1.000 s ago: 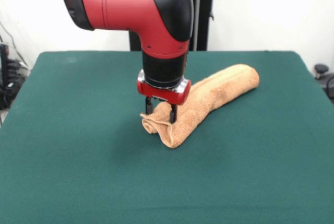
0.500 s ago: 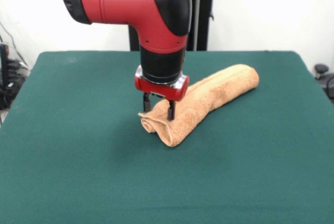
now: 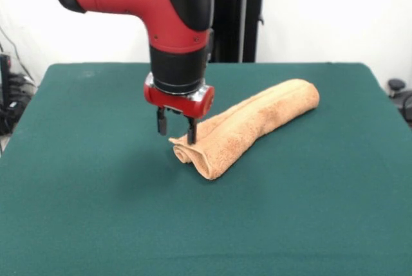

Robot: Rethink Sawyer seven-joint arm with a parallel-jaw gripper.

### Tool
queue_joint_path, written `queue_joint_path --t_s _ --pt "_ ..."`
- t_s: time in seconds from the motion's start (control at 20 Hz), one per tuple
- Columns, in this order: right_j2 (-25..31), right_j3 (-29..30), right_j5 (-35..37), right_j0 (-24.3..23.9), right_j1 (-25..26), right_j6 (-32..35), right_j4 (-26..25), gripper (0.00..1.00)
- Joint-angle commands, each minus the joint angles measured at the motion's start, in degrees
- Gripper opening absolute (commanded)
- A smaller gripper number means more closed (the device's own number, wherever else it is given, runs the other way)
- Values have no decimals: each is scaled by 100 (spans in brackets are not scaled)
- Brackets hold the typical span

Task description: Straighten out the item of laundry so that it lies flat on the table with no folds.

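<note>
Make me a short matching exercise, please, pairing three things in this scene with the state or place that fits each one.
Things:
1. towel
2. gripper
3. table

States or places:
A. covered in dark green cloth, bearing the towel
B. bunched into a long roll, lying slantwise
C. open, above the roll's near end, one finger at the cloth

Pairs: 1-B, 2-C, 3-A
</note>
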Motion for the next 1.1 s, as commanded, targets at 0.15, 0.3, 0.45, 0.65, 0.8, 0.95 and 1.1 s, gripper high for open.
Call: queue_joint_path --t_s 0.15,0.3,0.45,0.65,0.8,0.95,1.1 --pt "653 293 178 51 326 -488 -40 100" --pt "631 234 98 111 408 -397 -52 100" --pt "605 189 16 191 480 -279 -46 100" --pt "581 183 8 272 473 -176 -9 100" --pt "580 171 -4 293 488 -164 4 100" --pt "583 119 -2 288 519 -191 -3 100" --pt "601 87 -5 257 548 -233 -16 100"
